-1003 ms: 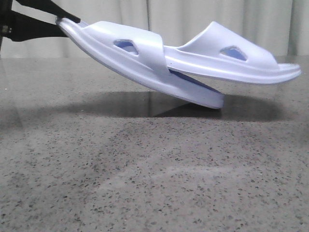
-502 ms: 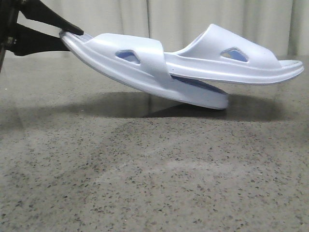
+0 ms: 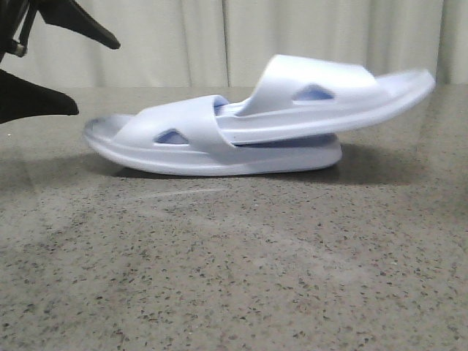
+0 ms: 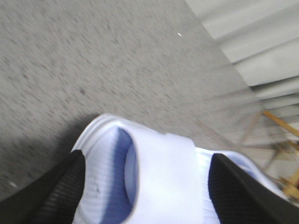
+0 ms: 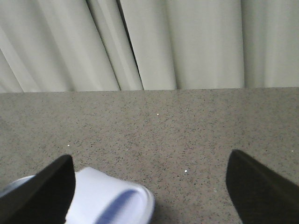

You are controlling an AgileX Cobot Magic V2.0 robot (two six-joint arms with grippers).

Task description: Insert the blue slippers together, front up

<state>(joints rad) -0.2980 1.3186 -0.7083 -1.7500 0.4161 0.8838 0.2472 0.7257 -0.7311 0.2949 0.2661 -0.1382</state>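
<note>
Blue slippers [image 3: 219, 139] nested on table [image 3: 234, 278], left end effector [image 3: 62, 73] open beside toe

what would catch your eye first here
Two pale blue slippers nested together at the middle of the speckled table: the lower one lies flat, the upper one is pushed under its strap and tilts up to the right. At far left the left gripper hangs open, clear of the lower slipper's end.

We see smooth, matt moulded foam blue slippers [image 3: 219, 139] on a speckled, faintly glossy stone table [image 3: 234, 278]; pleated cloth curtain [image 3: 292, 36] behind.
</note>
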